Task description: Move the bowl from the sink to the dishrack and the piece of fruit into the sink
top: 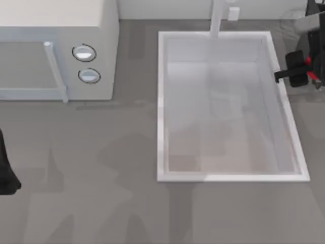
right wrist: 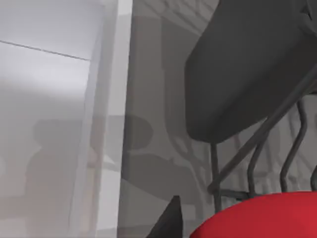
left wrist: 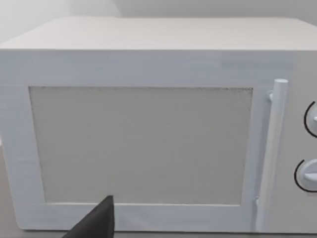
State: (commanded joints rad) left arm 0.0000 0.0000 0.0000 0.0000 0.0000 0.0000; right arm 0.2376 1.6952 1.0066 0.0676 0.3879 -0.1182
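— Right of the sink [top: 233, 177], what's there?
— My right gripper [top: 293, 73], with the fruit [right wrist: 262, 218] between its fingers, beside the rack [right wrist: 252, 168]. I can't tell if it's gripping.
— And the left gripper [left wrist: 101, 220]?
— Parked well left of the sink, facing the microwave [left wrist: 148, 64]. I can't tell its state either.

White microwave [top: 56, 48] stands at far left of the grey table [top: 101, 193]. Its door faces the near side, with a vertical bar handle [top: 55, 71] and two round knobs [top: 84, 53] to the right. Dark wire rack [right wrist: 257, 163], probably a dishrack, stands on the grey surface.
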